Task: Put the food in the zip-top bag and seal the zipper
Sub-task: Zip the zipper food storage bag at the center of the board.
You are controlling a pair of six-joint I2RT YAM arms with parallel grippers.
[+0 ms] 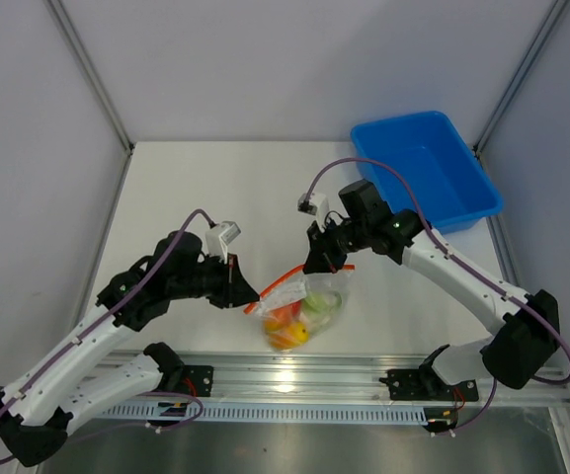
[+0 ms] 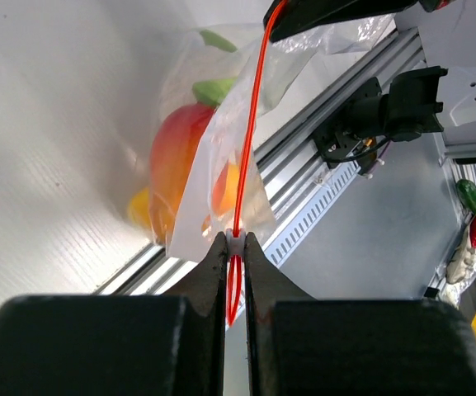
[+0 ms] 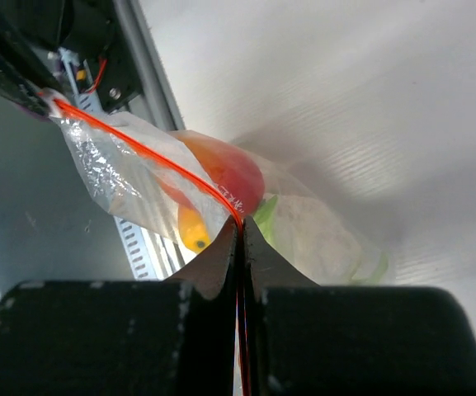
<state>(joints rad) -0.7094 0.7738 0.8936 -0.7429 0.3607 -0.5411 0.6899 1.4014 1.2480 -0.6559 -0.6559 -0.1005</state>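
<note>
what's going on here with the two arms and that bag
Both arms hold the zip-top bag by its zipper: the left jaws are shut on one end of the orange-red strip, the right jaws partway along it. The food is already inside the bag. Whether the strip is fully sealed is unclear.

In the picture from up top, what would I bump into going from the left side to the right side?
left gripper → zip-top bag → right gripper → blue bin
</note>
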